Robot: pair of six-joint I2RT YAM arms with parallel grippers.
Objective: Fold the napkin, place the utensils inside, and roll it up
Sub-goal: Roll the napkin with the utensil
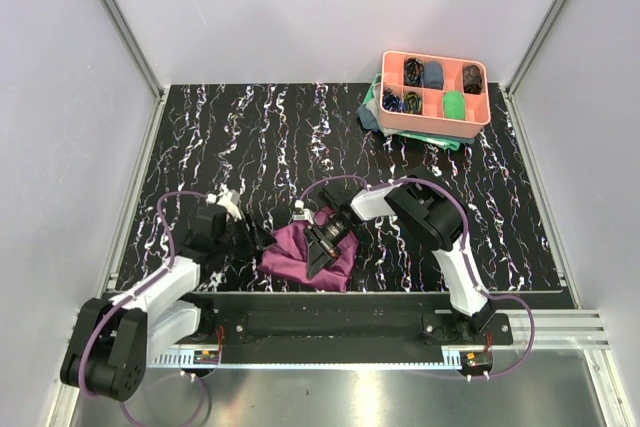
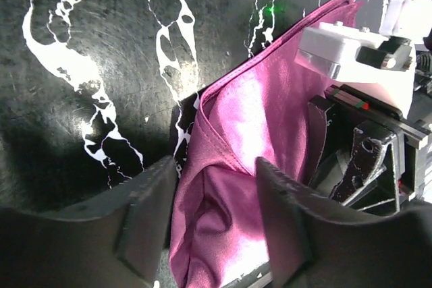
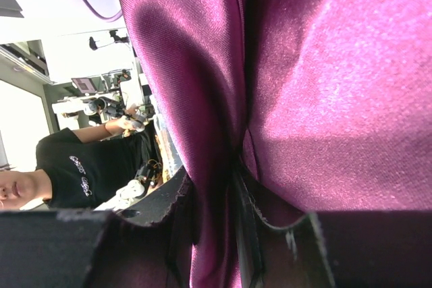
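The plum-purple napkin (image 1: pixel 290 255) lies bunched up at the middle of the table's near edge. My right gripper (image 1: pixel 325 245) comes down on its right part and is shut on a fold of it; in the right wrist view the cloth (image 3: pixel 324 85) fills the middle and right of the frame and is pinched between the fingers (image 3: pixel 217 234). My left gripper (image 1: pixel 247 237) is open at the napkin's left edge. In the left wrist view its gripper (image 2: pixel 212 231) straddles the cloth (image 2: pixel 253 119) without closing on it. The spoon and fork are out of view.
A pink compartment tray (image 1: pixel 431 126) with small cloth rolls stands at the back right on a teal-green cloth (image 1: pixel 371 109). The black marbled table (image 1: pixel 230 137) ends just in front of the napkin. A person (image 3: pixel 67 166) shows beyond the table.
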